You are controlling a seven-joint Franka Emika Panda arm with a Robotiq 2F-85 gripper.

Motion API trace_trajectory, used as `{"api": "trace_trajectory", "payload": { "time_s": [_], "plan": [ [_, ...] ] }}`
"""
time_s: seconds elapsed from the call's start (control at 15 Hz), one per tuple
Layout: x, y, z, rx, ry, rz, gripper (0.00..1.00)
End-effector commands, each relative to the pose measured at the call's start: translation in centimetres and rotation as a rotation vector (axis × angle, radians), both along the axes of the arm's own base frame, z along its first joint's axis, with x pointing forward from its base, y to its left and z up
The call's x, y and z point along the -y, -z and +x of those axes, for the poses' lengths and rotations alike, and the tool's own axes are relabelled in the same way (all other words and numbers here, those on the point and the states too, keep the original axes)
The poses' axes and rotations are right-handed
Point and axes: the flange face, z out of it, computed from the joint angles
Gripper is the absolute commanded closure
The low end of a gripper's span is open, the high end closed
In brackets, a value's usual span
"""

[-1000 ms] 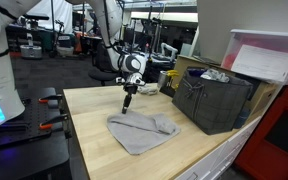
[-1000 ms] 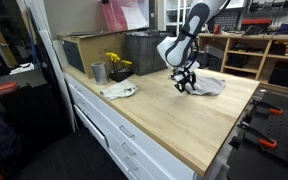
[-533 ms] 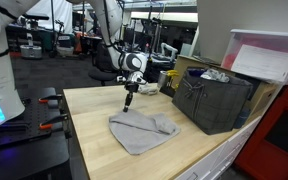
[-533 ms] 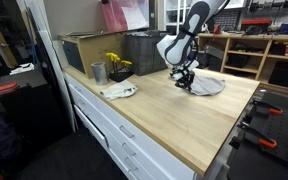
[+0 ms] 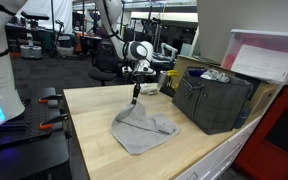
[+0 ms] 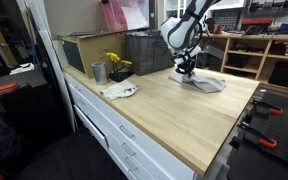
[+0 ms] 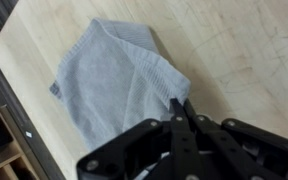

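Grey towel [image 7: 114, 80] up and left of gripper [image 7: 176, 103] in wrist view, long axis diagonal, running away from fingertips. Jaws pinched tight on nearest towel corner. In an exterior view, corner tented up off wooden table [image 5: 89, 135], remaining cloth flat, down-right of gripper.

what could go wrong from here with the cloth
1. The gripper pinches only a thin corner of the grey cloth, so it might slip out.
2. Most of the cloth lies on the table; it may drag and bunch.
3. The black crate stands close; a swing that way might snag.
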Motion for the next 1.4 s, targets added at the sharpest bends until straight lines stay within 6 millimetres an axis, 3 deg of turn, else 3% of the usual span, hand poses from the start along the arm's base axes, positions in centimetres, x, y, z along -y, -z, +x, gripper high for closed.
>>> {"api": "trace_trajectory", "payload": {
  "time_s": [0.0, 0.6, 1.0, 1.33],
  "plan": [
    [2.9, -1.8, -1.8, -0.017, 0.07, -0.051, 0.99],
    [9.2, -2.7, -4.9, -0.012, 0.253, -0.13, 0.99],
    [11.5, -3.6, -6.9, -0.039, 0.408, -0.236, 0.99],
    [13.0, -2.7, -9.3, -0.088, 0.59, -0.296, 0.99]
  ]
}}
